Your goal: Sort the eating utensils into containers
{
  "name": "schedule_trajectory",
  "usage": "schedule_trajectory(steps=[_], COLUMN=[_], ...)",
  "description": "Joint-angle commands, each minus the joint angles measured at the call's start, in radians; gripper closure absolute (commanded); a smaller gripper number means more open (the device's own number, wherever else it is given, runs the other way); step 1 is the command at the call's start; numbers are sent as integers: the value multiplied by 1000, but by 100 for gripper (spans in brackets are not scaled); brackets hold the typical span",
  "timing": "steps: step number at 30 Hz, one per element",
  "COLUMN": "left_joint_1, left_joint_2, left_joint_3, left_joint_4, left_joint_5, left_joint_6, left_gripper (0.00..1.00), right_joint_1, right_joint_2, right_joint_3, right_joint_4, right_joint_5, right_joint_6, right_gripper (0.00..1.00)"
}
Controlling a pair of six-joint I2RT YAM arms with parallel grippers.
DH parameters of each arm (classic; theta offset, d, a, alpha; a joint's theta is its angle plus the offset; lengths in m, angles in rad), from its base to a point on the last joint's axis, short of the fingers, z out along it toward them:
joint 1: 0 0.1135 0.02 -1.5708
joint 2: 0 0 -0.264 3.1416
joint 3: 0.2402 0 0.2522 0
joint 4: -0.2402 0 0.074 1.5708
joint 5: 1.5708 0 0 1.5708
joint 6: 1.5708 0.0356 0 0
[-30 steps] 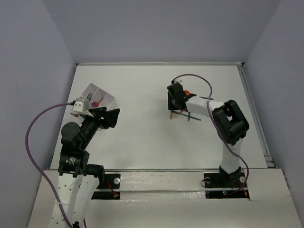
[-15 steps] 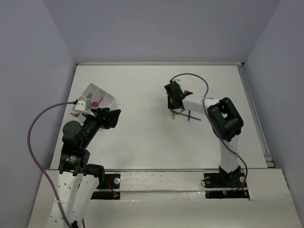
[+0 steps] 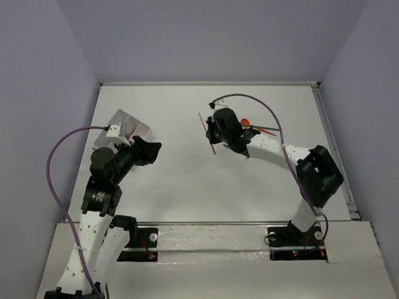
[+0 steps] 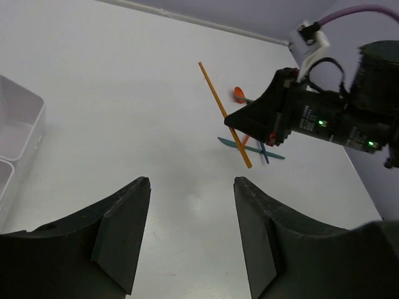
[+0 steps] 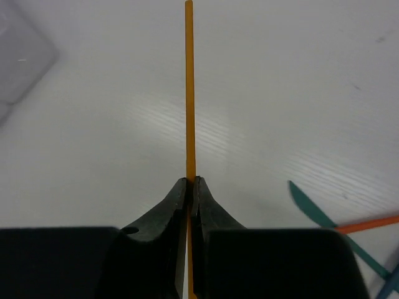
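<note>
The right gripper (image 5: 192, 182) is clamped near mid-length on the stick (image 5: 189, 93); it looks light, stiff and slippery, so it may pivot; the left gripper (image 4: 190, 230) has its jaws apart, empty.

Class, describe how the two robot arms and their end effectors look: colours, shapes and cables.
Both the left arm and right arm have white link covers and bulky black joints. A purple cable loops along each. The left end effector and right end effector are black, each with two flat, tapering fingers.
</note>
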Motion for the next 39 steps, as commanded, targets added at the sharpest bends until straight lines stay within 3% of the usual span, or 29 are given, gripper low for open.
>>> schedule_trajectory(steps=[1, 7, 27, 31, 33, 39], left_joint_1=[-6, -6, -6, -6, -6, -6], left_joint_2=[44, 120, 247, 258, 264, 272], left_joint_3=[-2, 7, 4, 4, 2, 5], left_joint_4=[38, 17, 60, 68, 69, 68], left_joint_5=[10, -13, 53, 68, 81, 76], left_joint_6=[-32, -32, -64, -64, -61, -57], left_gripper=[34, 34, 48, 57, 71, 87], right_joint_1=[189, 315, 376, 376, 385, 385], right_joint_2=[-98, -143, -175, -181, -183, -197], right_joint_3=[-72, -98, -138, -137, -140, -152], right_joint_4=[195, 266, 350, 353, 359, 372], right_joint_5=[-90, -130, -233, -251, -251, -267], right_joint_6=[-7, 25, 57, 60, 63, 68], right_gripper=[93, 93, 93, 93, 93, 93])
